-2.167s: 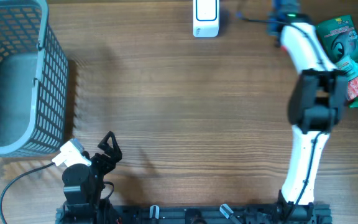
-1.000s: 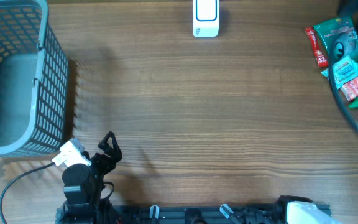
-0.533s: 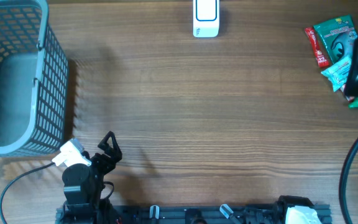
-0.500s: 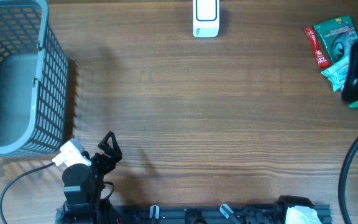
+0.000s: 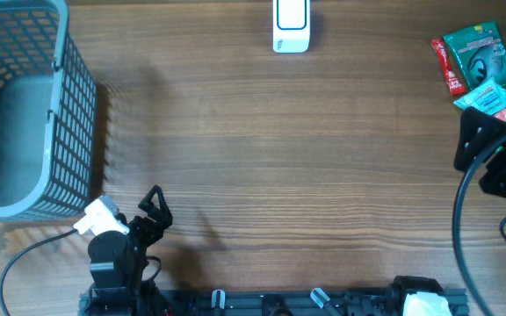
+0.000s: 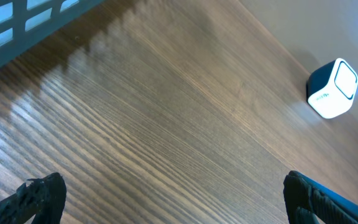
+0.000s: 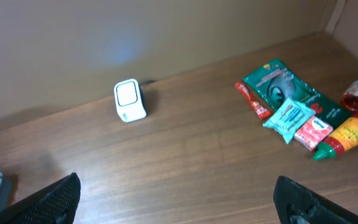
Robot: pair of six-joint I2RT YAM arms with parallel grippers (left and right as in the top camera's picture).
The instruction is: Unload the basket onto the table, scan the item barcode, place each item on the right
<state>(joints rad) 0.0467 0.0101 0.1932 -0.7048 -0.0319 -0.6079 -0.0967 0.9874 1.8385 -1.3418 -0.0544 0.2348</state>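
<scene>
Left jaws, right jaws: gaping, empty. That green pouch [image 7: 272,78] looks light, floppy, slick; I'd pinch its free edge.

Even soft light, faint mesh shadow right of the basket [image 5: 82,96], right wrist view dimmer and blurred, pale glare on the far wall [image 7: 123,43]

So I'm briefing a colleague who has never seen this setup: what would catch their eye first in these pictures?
Most likely the bright heap of packets and bottles at the far right edge of the table, the only strong colour on the wood. After that, the white scanner standing alone at the far middle. Then the big grey mesh basket filling the far left corner.
</scene>
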